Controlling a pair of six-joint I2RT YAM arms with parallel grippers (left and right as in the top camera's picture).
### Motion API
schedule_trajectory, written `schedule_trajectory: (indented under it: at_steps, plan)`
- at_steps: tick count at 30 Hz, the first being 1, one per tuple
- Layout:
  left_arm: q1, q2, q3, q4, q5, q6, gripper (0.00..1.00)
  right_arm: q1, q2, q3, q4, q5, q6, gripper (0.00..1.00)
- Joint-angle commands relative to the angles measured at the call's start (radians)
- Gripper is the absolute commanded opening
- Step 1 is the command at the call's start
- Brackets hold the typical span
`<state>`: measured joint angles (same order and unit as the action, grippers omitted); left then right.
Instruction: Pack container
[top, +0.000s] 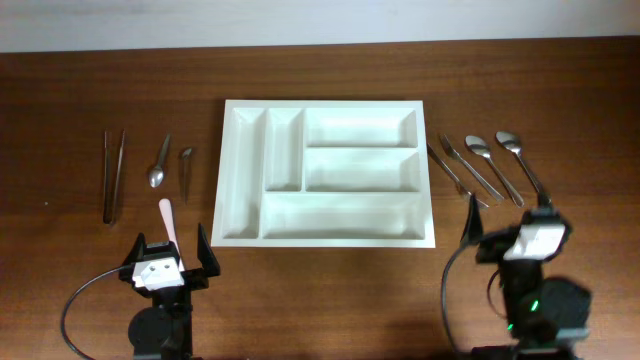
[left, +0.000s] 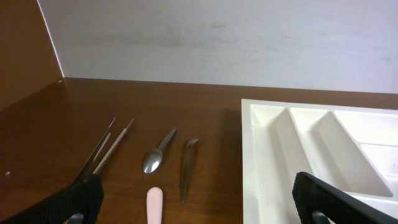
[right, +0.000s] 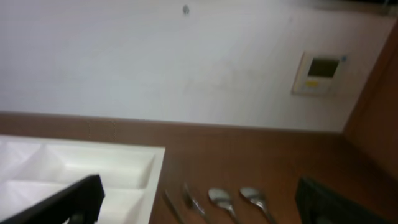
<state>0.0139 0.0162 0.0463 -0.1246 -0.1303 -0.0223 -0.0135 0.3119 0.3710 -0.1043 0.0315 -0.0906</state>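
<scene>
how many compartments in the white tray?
5 in the tray: two narrow upright ones at left, two horizontal ones stacked upper right, one long one along the near edge.

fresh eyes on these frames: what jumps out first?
The big white container sits in the centre of the table, with all five compartments bare. Loose cutlery flanks it, with tongs and a small spoon on its left and two bigger spoons on its right. The left gripper waits open at the near edge and the right gripper is moving, also open.
</scene>
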Motion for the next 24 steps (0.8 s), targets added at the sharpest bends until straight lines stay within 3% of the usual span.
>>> schedule_trajectory:
  at_steps: [1, 11, 18, 23, 24]
  plan:
    - [0.004, -0.01, -0.013, 0.004, 0.014, 0.016, 0.99, -0.008, 0.292, 0.236, -0.13, -0.002, -0.076, 0.99]
    - [0.004, -0.01, -0.013, 0.004, 0.014, 0.016, 0.99, -0.008, 1.04, 0.921, -0.801, -0.117, -0.171, 0.99]
    - [0.004, -0.01, -0.013, 0.004, 0.014, 0.016, 0.99, -0.008, 1.328, 1.04, -0.903, -0.111, -0.179, 0.99]
    - [0.004, -0.01, -0.013, 0.004, 0.014, 0.016, 0.99, -0.008, 1.428, 1.04, -0.925, -0.106, -0.254, 0.63]
    - [0.004, -0.01, -0.013, 0.004, 0.014, 0.016, 0.99, -0.008, 1.441, 1.04, -0.923, -0.097, -0.254, 0.59]
